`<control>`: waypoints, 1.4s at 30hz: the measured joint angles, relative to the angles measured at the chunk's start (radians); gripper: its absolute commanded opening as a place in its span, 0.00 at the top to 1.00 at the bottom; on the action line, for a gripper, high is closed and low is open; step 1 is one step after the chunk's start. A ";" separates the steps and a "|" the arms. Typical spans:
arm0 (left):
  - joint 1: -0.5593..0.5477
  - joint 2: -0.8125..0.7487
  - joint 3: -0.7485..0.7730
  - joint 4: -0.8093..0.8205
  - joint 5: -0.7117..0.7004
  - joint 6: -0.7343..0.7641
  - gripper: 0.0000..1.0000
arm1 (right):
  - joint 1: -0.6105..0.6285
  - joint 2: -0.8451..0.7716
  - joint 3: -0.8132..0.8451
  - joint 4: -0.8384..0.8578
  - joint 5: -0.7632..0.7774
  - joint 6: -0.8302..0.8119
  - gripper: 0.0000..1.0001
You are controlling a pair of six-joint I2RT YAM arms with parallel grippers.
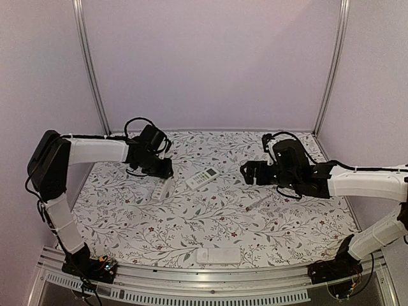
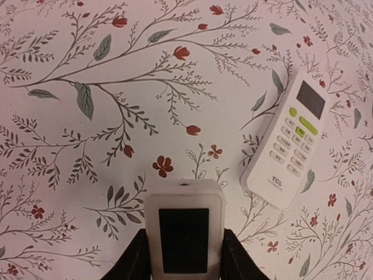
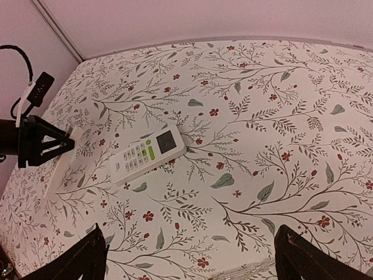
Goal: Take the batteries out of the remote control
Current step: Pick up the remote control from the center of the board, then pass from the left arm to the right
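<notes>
My left gripper [image 1: 159,171] is shut on the end of a white remote with a dark screen [image 2: 184,233], which is being lifted from the floral table [image 1: 127,217]; its fingers [image 2: 135,259] press on both sides. That remote also shows in the top view [image 1: 160,190] and the right wrist view [image 3: 58,160]. A second white remote with green buttons [image 1: 202,178] lies face up mid-table, also in the left wrist view [image 2: 291,143] and the right wrist view [image 3: 148,154]. My right gripper [image 1: 247,172] is open and empty above the table, right of that remote. No batteries are in view.
A thin white stick [image 1: 258,202] lies near my right gripper, its end at the bottom of the right wrist view [image 3: 245,271]. A white rectangular piece [image 1: 218,255] lies at the table's front edge. Walls close in the back and sides.
</notes>
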 measured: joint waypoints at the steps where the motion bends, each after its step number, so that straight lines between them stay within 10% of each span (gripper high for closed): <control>1: 0.001 -0.030 -0.014 0.021 0.011 0.000 0.77 | 0.000 -0.006 -0.003 0.014 -0.011 0.000 0.01; 23: -0.046 -0.511 -0.245 0.852 0.689 -0.260 0.74 | 0.032 -0.022 -0.026 0.528 -0.741 -0.058 0.08; 42: -0.198 -0.471 -0.209 1.047 0.759 -0.336 0.75 | 0.140 0.150 0.153 0.672 -0.871 -0.037 0.32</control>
